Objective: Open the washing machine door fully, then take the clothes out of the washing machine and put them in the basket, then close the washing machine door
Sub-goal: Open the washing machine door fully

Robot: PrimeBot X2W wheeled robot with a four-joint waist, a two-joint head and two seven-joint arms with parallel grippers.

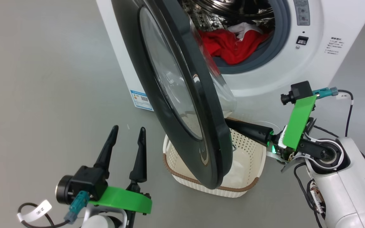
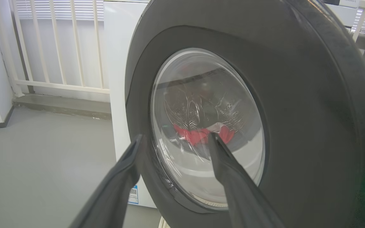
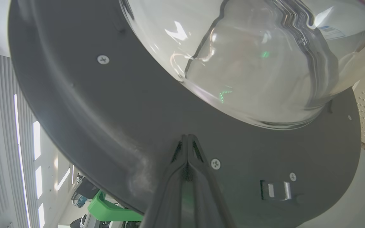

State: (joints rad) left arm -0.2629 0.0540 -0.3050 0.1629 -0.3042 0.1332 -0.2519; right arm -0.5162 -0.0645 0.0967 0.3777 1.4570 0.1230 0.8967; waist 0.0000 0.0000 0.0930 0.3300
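Note:
The white washing machine stands at the top of the head view. Its black-rimmed washing machine door is swung partway out towards me. Red and white clothes lie in the steel drum. They also show through the door glass as clothes in the left wrist view. The cream basket sits on the floor under the door's lower edge. My right gripper is shut and empty, its tips against the door's inner face below the glass bowl. My left gripper stands open just outside the door's outer face.
Grey floor spreads out to the left of the machine. A white railing and a low step run along the wall behind it. A blue label marks the machine's lower left corner. My right arm's cable loops beside the machine front.

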